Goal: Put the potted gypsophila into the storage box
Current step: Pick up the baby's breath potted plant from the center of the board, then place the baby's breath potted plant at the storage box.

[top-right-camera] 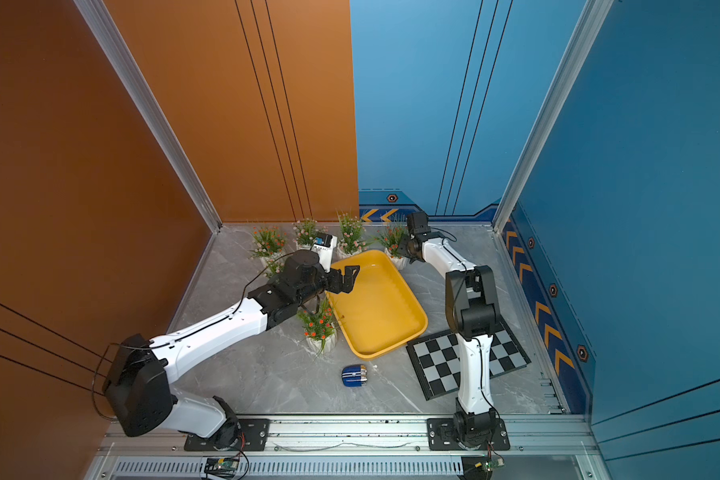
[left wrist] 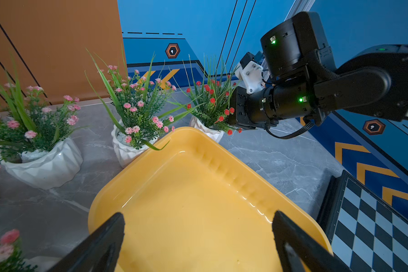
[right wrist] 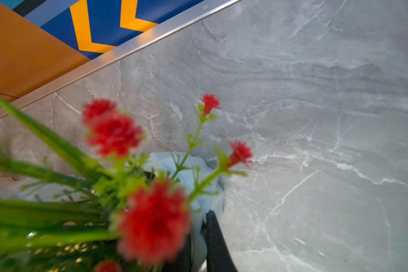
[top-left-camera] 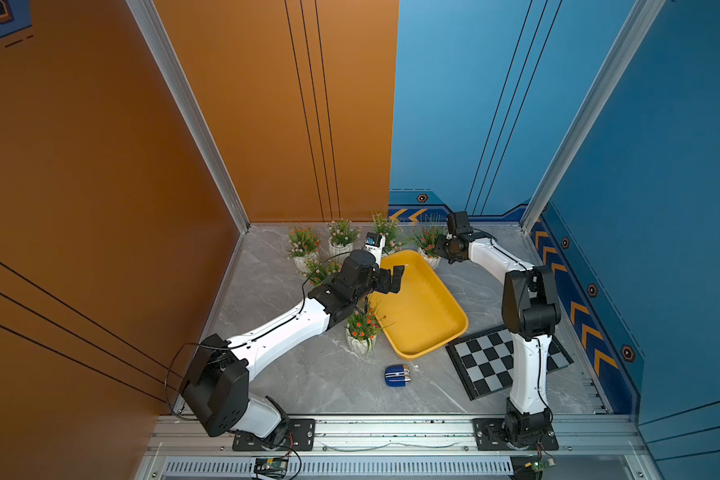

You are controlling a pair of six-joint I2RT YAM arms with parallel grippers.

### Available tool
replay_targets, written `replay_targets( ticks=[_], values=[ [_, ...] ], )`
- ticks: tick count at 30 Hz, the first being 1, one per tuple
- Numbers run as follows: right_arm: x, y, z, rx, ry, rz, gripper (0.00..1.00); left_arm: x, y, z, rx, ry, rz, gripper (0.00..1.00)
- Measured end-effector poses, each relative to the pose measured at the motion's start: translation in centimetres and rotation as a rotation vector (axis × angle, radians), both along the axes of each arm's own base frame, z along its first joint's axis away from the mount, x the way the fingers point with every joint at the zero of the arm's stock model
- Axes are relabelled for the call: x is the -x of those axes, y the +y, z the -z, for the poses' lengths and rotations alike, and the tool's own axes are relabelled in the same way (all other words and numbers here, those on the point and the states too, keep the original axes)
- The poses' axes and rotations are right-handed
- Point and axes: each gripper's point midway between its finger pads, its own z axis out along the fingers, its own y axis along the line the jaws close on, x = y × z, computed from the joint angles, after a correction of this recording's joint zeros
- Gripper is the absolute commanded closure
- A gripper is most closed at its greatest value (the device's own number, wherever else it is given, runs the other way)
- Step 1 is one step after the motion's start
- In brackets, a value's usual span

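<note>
The right arm rises from its base, folds at a raised elbow and stretches its forearm toward the far end of the storage box [top-left-camera: 463, 323]. There the right end effector [right wrist: 199, 237] is pinched onto the white pot rim of a red-flowered potted gypsophila [top-left-camera: 428, 245], which is just outside the box's far corner. The left arm reaches diagonally across the marbled surface [top-left-camera: 329, 374] over another red-flowered pot [top-left-camera: 362, 328]. The left end effector [top-left-camera: 393, 279] hovers above the box's far left rim, jaws spread wide, holding nothing.
</note>
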Motion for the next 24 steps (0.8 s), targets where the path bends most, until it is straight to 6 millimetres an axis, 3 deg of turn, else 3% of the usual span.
replay_targets(
  ticks=[4,7,14,17,20,24],
  values=[
    [1.4,-0.8,-0.8,0.048,0.025,-0.006,1.00,0.2,-0.1,-0.4,0.005,-0.007,0.004,0.02],
    [2.6,-1.4,-2.9,0.074,0.011,-0.014,1.00,0.8,0.0,-0.8,0.012,-0.015,0.011,0.02],
    [5.5,-2.0,-11.7,0.067,-0.143,-0.036,1.00,2.2,0.6,-2.1,0.026,-0.043,0.007,0.02],
    [7.2,-2.3,-14.0,0.060,-0.187,-0.038,1.00,3.0,1.2,-2.7,0.031,-0.057,0.002,0.02],
    [8.7,-2.1,-14.2,0.057,-0.187,-0.049,1.00,4.0,1.6,-2.8,0.028,-0.061,0.001,0.02],
    [10.1,-0.6,-12.4,0.055,-0.146,-0.090,1.00,4.7,1.9,-2.8,0.010,-0.060,-0.009,0.02]
  ],
)
